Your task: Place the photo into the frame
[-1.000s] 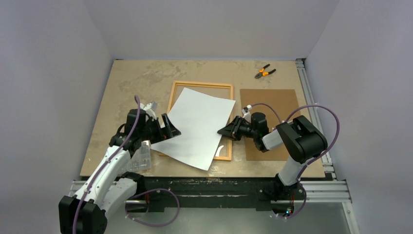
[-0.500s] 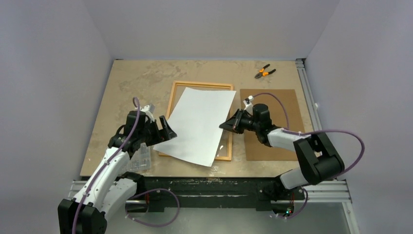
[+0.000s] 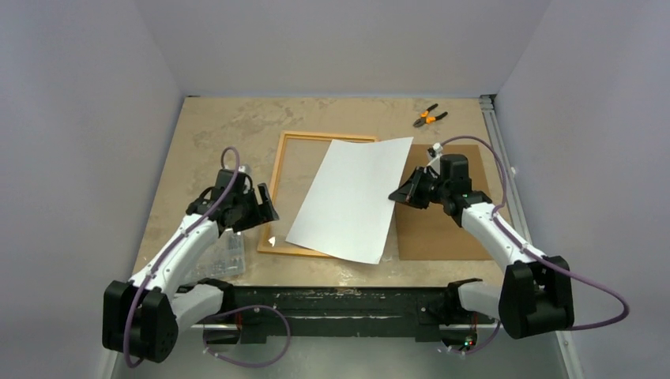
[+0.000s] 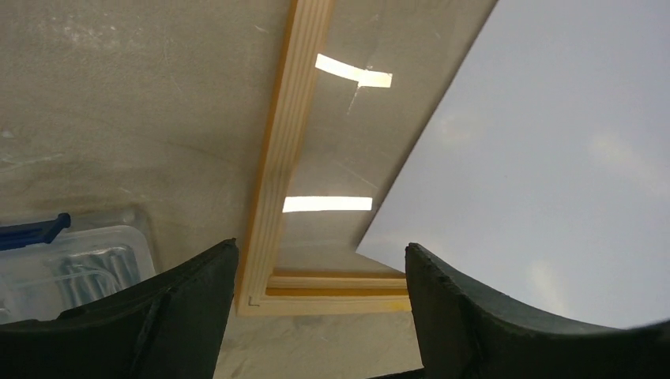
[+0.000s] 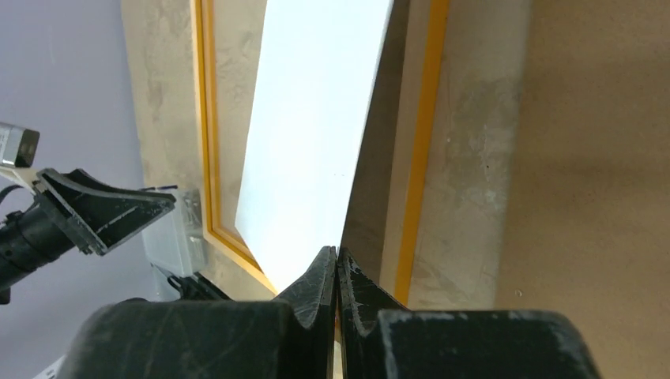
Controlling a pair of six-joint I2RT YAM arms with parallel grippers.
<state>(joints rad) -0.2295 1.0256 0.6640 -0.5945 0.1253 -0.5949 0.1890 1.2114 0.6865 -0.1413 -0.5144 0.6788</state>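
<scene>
The photo (image 3: 351, 197) shows only its plain white side and hangs tilted over the right half of the frame (image 3: 280, 170), its right edge lifted. My right gripper (image 3: 399, 195) is shut on that right edge; in the right wrist view the sheet (image 5: 316, 118) runs straight into the closed fingertips of the gripper (image 5: 336, 253). The orange frame (image 5: 423, 142) lies flat on the table. My left gripper (image 3: 269, 212) stands open over the frame's near-left corner (image 4: 284, 158), apart from the photo (image 4: 553, 174), with nothing between the fingers of the gripper (image 4: 320, 249).
A plain brown backing board (image 3: 442, 229) lies right of the frame, under my right arm. Orange-handled pliers (image 3: 429, 117) rest at the back right. A clear plastic box (image 3: 225, 251) sits by the left arm, near the table's front edge.
The right gripper shut on the photo's right edge and drew it rightward, over the frame's right side. The left gripper, which had been at the left edge, is now apart from it.
</scene>
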